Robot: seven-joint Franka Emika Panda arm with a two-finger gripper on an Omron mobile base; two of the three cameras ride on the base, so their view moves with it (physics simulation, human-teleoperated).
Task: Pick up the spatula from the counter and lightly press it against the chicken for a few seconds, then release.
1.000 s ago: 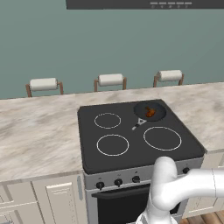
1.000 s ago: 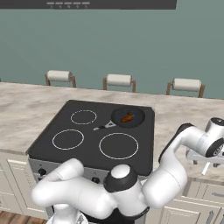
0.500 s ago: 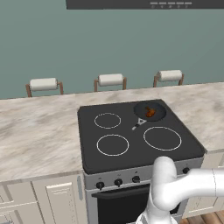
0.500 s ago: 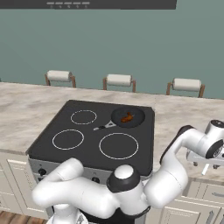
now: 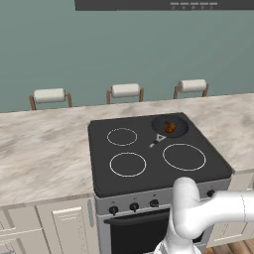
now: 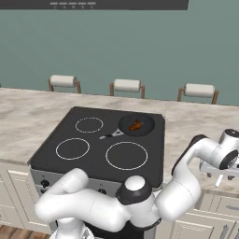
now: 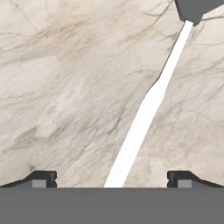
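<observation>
A: What has changed in the last second?

B: Very little. In the right base view the arm [image 6: 200, 149] has sunk a touch toward the desk [image 7: 65, 87], to the right of the cooktop [image 6: 93, 154]. The frying pan [image 6: 123, 125] and the chicken [image 6: 136, 125] in it sit as before on the back right burner.

A: And for the task?

B: It reads as the descent onto the spatula [image 7: 148, 105]. The end effector [image 7: 112, 178] is empty, with its fingers [image 7: 43, 177] spread wide. The spatula's white handle lies flat on the marbled desk between them, so the grasp is not yet made and the press is still ahead.

A: What stays unclear?

B: The spatula's dark blade is cut off at the top of the hand view, and the handle's near end at the bottom. How high the fingertips stand above the desk cannot be judged. The chicken is a small orange-brown patch of unreadable shape.
</observation>
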